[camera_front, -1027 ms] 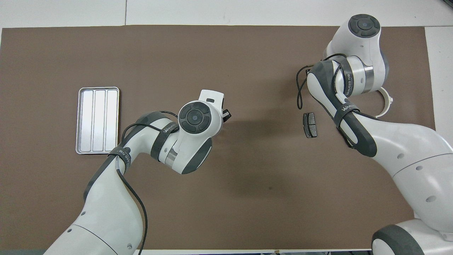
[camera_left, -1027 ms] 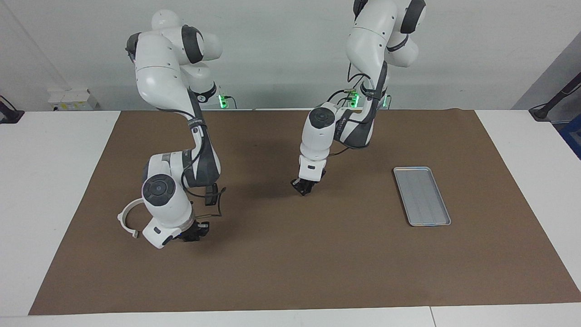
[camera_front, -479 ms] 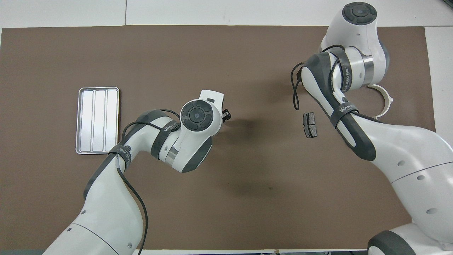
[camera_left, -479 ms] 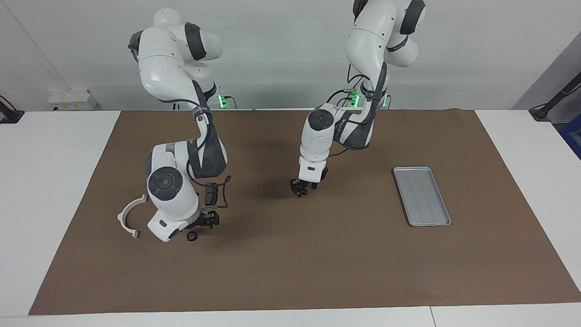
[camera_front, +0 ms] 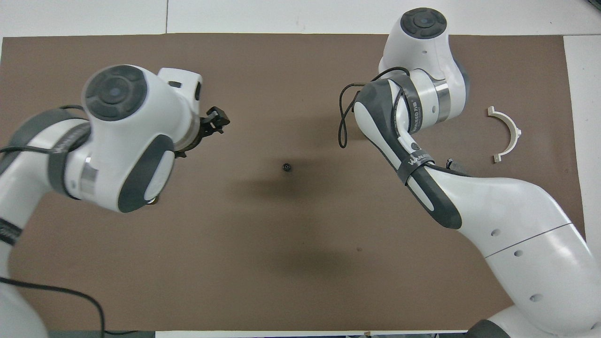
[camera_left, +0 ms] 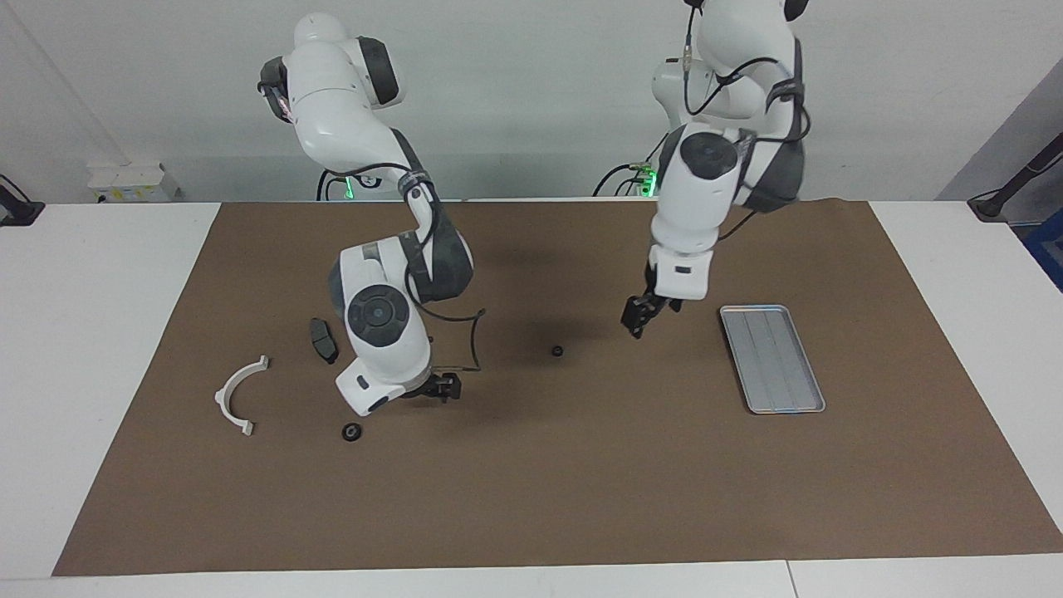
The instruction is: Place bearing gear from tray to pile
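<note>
A small black bearing gear (camera_left: 352, 432) lies on the brown mat beside the pile: a white arc (camera_left: 237, 394) (camera_front: 504, 134) and a dark brake pad (camera_left: 322, 340). Another small black gear (camera_left: 556, 350) (camera_front: 286, 167) rests mid-mat. The silver tray (camera_left: 772, 359) sits bare toward the left arm's end, hidden under that arm in the overhead view. My right gripper (camera_left: 444, 388) hangs open and empty just above the mat, between the two gears. My left gripper (camera_left: 638, 322) (camera_front: 217, 123) is raised over the mat between the mid-mat gear and the tray, open and empty.
The brown mat (camera_left: 581, 498) covers most of the white table. The right arm's elbow and forearm (camera_front: 413, 155) lean over the brake pad. A loose cable loops from the right wrist (camera_left: 473, 340).
Both grippers opened and let go of small black gears. The right gripper drew away from the pile toward the middle. The left arm lifted and swung toward the tray.
</note>
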You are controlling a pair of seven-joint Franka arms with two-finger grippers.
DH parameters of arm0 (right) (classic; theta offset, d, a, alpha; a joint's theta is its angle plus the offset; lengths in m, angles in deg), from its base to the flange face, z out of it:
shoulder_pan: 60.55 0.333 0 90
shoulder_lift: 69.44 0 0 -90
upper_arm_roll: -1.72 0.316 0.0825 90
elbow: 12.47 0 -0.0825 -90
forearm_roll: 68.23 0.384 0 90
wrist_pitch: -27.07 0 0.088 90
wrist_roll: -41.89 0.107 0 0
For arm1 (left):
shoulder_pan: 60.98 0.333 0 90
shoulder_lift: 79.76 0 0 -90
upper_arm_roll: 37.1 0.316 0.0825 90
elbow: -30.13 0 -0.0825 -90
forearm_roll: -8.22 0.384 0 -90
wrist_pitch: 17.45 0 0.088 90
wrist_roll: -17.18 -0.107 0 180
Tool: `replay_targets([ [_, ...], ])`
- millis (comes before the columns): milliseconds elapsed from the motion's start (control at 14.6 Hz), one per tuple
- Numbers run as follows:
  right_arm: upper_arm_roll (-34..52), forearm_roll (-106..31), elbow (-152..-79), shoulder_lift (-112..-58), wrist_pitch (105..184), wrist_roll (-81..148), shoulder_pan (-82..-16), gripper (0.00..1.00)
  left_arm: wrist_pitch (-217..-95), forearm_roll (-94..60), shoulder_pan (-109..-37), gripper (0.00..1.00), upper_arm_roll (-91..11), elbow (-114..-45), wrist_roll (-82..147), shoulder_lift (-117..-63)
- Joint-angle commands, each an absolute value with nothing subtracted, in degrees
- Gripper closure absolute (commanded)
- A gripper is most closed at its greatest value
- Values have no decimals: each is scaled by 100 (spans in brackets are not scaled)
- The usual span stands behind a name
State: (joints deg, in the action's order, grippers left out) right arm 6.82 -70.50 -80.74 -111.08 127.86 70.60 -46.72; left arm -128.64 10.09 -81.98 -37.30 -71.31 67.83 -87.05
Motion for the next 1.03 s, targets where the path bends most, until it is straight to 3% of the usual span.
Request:
replay_targets([
  [0, 699, -6649, -7997, -11162, 12753, 7852, -4482, 0, -12197, 937, -7499, 0, -3806, -7376, 5748, -7978],
  [274, 708, -6471, -8005, -11233, 12780, 8293, -4061, 0, -11098, 875, -6628, 0, -3736, -7340, 4068, -7327],
  [479, 682, -6480, -8014, -11286, 12893, 8635, -3674, 0, -10666, 884, -6301, 0, -3797, -7147, 3547, -7343],
  [958, 611, -6515, -8023, -11294, 13359, 8970, -3163, 0, -10903, 638, -6010, 0, -3806, -7006, 3063, -7554],
])
